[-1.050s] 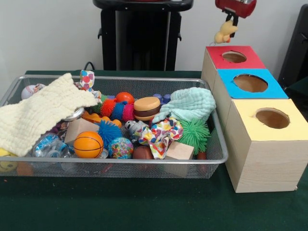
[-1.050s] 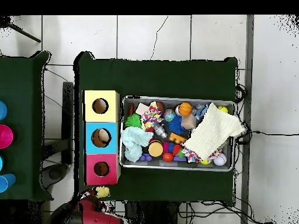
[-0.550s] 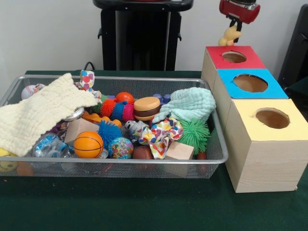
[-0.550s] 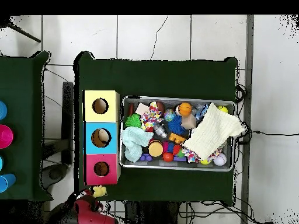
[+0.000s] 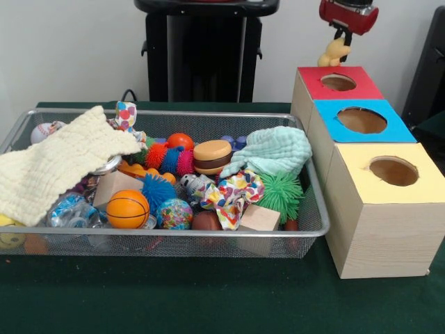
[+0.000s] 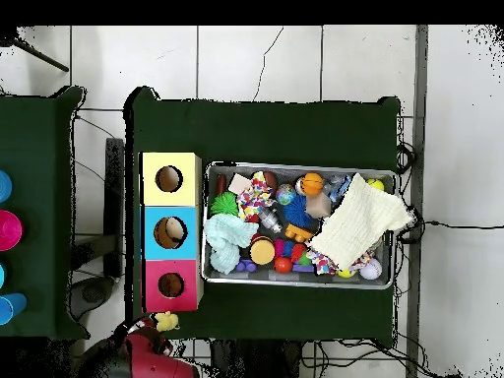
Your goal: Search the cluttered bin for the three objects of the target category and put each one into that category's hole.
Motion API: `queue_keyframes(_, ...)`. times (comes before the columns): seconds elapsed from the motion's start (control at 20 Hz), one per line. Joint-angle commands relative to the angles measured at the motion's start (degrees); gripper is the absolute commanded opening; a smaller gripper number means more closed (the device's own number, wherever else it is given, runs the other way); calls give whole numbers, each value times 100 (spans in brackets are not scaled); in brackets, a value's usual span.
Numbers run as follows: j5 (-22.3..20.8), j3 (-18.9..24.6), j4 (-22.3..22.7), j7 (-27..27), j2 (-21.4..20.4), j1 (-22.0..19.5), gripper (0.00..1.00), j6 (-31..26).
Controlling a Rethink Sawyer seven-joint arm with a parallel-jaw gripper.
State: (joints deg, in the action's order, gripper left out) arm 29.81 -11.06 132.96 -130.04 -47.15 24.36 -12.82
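We are holding a yellow duck [image 5: 336,52] clamped in the end effector [image 5: 343,40], behind the red box [image 5: 338,83]; next, centring over its hole.

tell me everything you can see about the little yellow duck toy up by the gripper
The yellow duck toy is small, soft or rubbery looking, pale yellow with an orange patch. It hangs in the air from the red gripper, which grips it from above, and touches nothing else. It sits behind and above the red-topped box, short of that box's hole. In the overhead view the duck lies beyond the box's end, over the edge of the green cloth. Finer detail cannot be made out.
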Motion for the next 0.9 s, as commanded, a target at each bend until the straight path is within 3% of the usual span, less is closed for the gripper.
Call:
queue_keyframes(0.05,144,-131,-845,-1286,226,-94,0,-911)
queue_keyframes(0.3,-277,-845,-1518,-1603,304,261,0,-2127)
queue_keyframes(0.35,-598,-1412,-1926,-1830,438,604,0,-2877)
queue_keyframes(0.45,-878,-1829,-2232,-1921,513,860,0,-3472)
queue_keyframes(0.65,-1069,-2027,-2373,-1955,470,955,0,-3946)
queue_keyframes(0.9,-875,-1921,-2340,-1850,426,815,0,-3797)
